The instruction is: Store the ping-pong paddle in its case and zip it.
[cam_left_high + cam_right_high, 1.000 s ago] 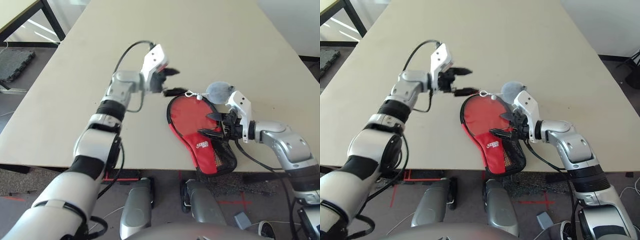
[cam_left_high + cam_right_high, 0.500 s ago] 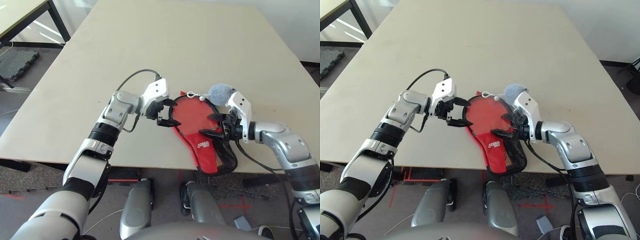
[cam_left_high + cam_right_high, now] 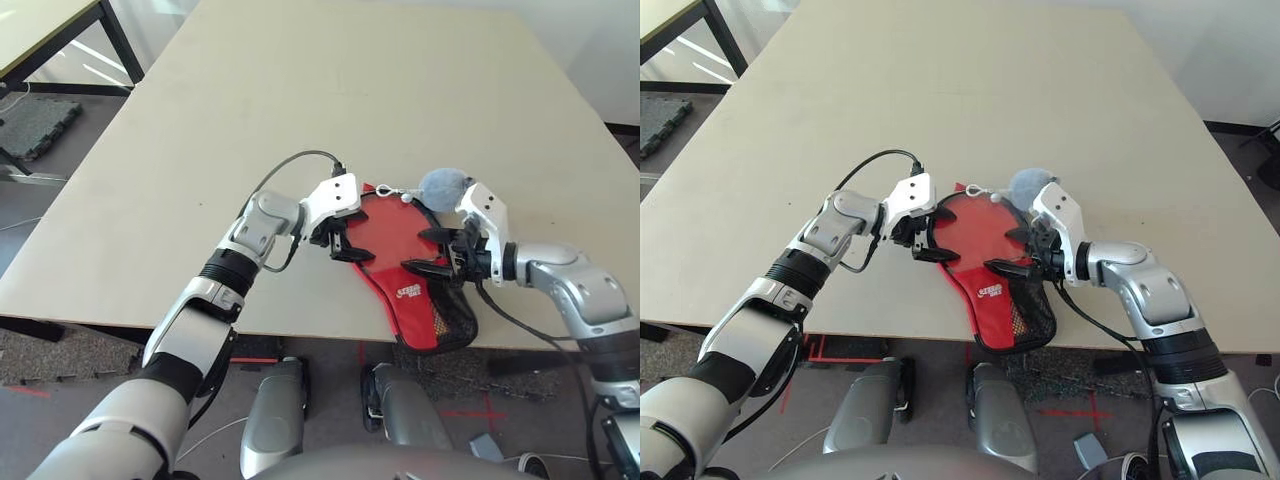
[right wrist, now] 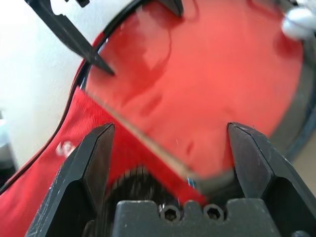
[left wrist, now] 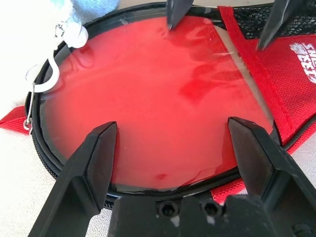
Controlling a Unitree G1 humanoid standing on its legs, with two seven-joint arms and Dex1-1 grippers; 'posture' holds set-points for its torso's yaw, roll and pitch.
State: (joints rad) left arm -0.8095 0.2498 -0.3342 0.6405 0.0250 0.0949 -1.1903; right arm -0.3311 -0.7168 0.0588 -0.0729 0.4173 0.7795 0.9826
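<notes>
Your case [image 3: 405, 262]: red side up on table [image 3: 300, 100]. Left gripper [image 3: 338, 238] and right gripper [image 3: 432, 252]: fingers spread wide, holding nothing, flanking it.

The ping-pong paddle [image 5: 153, 94] shows just its red face behind a clear window; its handle is covered by the case [image 3: 415, 300], so how it lies there cannot be told. The white logo [image 5: 307, 59] on the case's red panel is cut by the left wrist picture's edge, and in the head views it is too small to read. What sits in the mesh pocket [image 3: 455, 315] cannot be made out. The left tool [image 3: 338, 240] hides the case's rim beneath it, so contact is uncertain. Part of the grey pom-pom [image 3: 441, 184] is covered by the right tool [image 3: 438, 250]. The right wrist view is blurred.
</notes>
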